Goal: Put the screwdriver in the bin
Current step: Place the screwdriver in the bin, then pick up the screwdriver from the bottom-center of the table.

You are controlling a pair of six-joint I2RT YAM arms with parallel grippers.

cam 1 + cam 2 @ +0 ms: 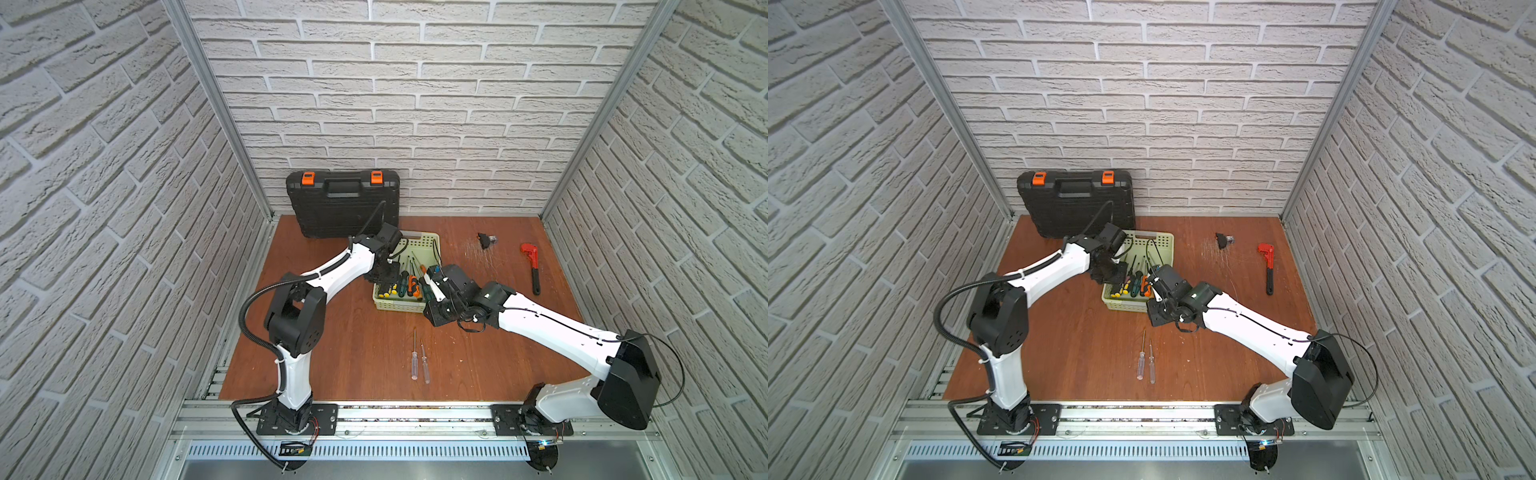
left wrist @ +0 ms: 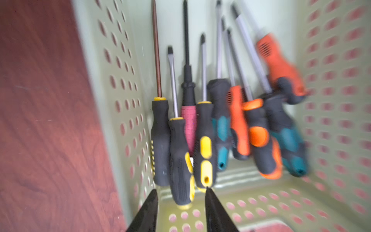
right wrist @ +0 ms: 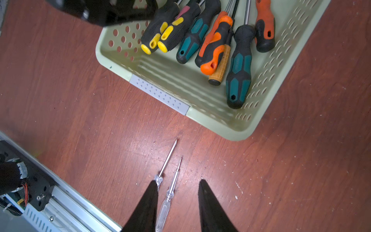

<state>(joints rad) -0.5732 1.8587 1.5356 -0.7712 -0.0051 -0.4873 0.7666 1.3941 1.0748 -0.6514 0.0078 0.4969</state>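
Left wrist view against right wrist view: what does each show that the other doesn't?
Only left wrist: the metal tips of the screwdrivers in the pale green perforated plastic bin, and the open left gripper by a black-and-yellow rubber handle. Only right wrist: two clear plastic-handled screwdrivers lying on the reddish-brown wooden table outside the bin, ahead of the open right gripper. Both: the bin, coloured screwdriver handles inside it, and that table.
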